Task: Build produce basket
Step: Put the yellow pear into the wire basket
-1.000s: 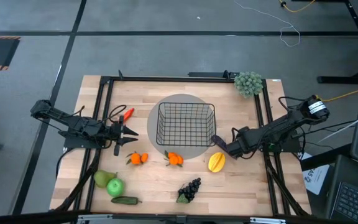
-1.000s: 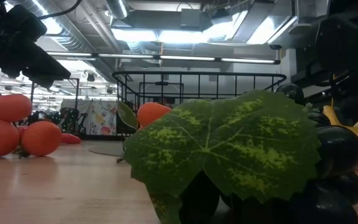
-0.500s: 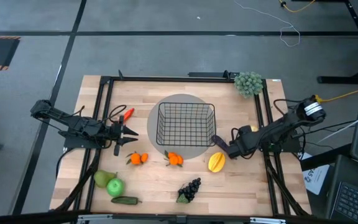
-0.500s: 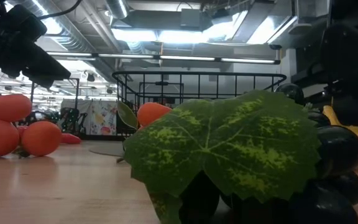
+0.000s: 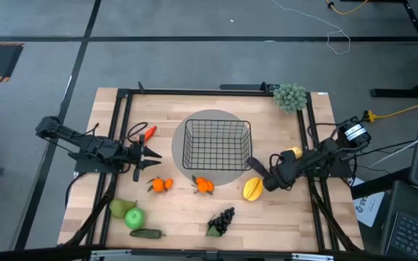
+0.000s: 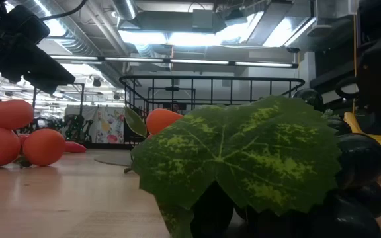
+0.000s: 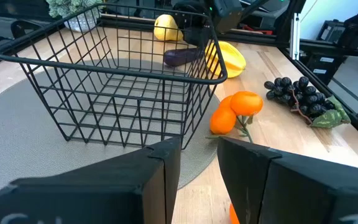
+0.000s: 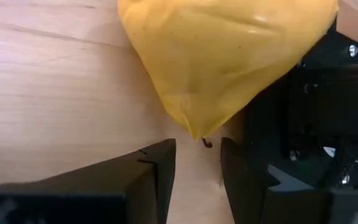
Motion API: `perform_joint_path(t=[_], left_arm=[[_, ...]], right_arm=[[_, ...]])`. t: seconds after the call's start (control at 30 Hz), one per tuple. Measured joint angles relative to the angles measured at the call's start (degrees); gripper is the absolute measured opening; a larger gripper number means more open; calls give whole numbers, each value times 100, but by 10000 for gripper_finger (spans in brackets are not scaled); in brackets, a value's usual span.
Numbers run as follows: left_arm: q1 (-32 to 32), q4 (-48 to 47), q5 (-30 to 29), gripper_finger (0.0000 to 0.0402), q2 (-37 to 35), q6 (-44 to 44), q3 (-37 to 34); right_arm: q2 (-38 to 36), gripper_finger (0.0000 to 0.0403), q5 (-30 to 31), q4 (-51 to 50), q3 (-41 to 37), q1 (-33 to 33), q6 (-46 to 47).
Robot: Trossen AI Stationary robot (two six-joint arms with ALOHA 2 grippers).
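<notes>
Nearest the table's front edge we see the dark grapes (image 5: 223,220), a cluster of glossy round beads under a broad mottled green leaf, with the slim dark cucumber (image 5: 146,233), the smooth green apple (image 5: 134,217) and the pear (image 5: 119,208) toward the left corner. One row farther lie two clusters of matte oranges (image 5: 162,185) and the waxy, ridged yellow fruit (image 5: 252,189). Here the right gripper (image 5: 263,178) sits low at a lemon's pointed tip, fingers a narrow gap apart and closed on nothing; we judge the step in hand to be the approach for a first pick, and the next move calls for spreading wider to span the fruit's bulging body before closing. The left gripper (image 5: 148,155) waits near the carrot (image 5: 148,133), its fingers likewise slightly parted. Beyond stands the basket (image 5: 217,144), open black wire mesh on a flat grey disc (image 5: 207,116), holding no produce yet. Farthest, a pale bushy cluster (image 5: 290,96) occupies the back corner.
</notes>
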Motion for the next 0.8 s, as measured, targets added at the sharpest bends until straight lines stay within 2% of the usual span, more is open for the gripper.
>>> perform_joint_path(t=[0.23, 0.47, 0.8], left_arm=[[2, 0, 0, 96, 0, -1, 0], [2, 0, 0, 96, 0, 0, 1], [2, 0, 0, 96, 0, 0, 1]], right_arm=[[148, 118, 411, 39, 0, -172, 5], [140, 118, 501, 304, -2, -357, -408], [133, 118, 618, 362, -3, -404, -200]])
